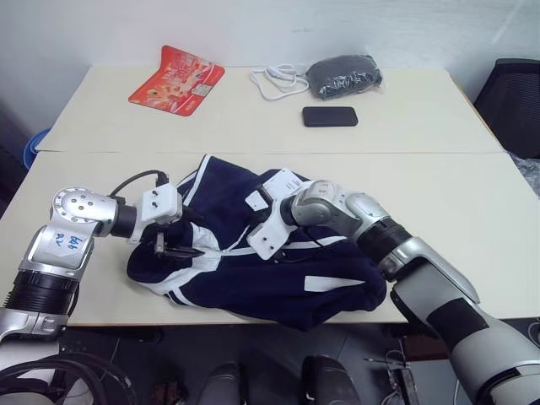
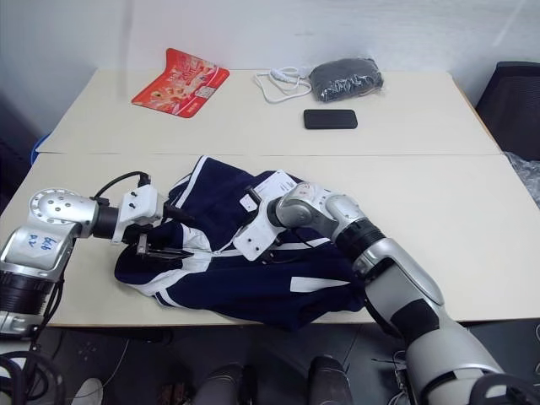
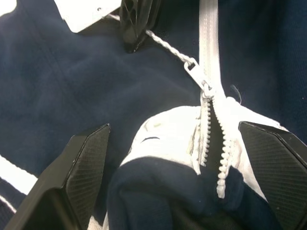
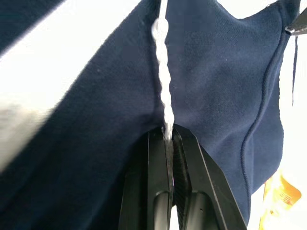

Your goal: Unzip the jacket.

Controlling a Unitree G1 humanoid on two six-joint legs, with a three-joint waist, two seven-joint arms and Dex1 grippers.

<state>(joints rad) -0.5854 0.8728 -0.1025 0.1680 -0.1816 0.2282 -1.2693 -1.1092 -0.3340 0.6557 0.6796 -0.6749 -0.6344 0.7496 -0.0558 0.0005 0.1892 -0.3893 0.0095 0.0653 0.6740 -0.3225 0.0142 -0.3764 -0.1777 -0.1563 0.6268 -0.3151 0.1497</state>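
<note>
Both claws meet the jacket (image 1: 253, 278): right claw (image 4: 169, 136) pinches the zipper cord (image 4: 164, 76); left claw (image 3: 192, 158) spread.

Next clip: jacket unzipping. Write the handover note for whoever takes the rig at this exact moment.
Left gripper: open, its fingers either side of the jacket's collar end, where the white zipper begins to part.
Right gripper: shut on the white string tied to the zipper pull.
Jacket: crumpled at the table's near edge, paper tag lying on it.
Done: string gripped; only the top few teeth are apart.
Left: probably close the left gripper on the collar to brace it, then draw the string along the zipper to open it fully.
</note>
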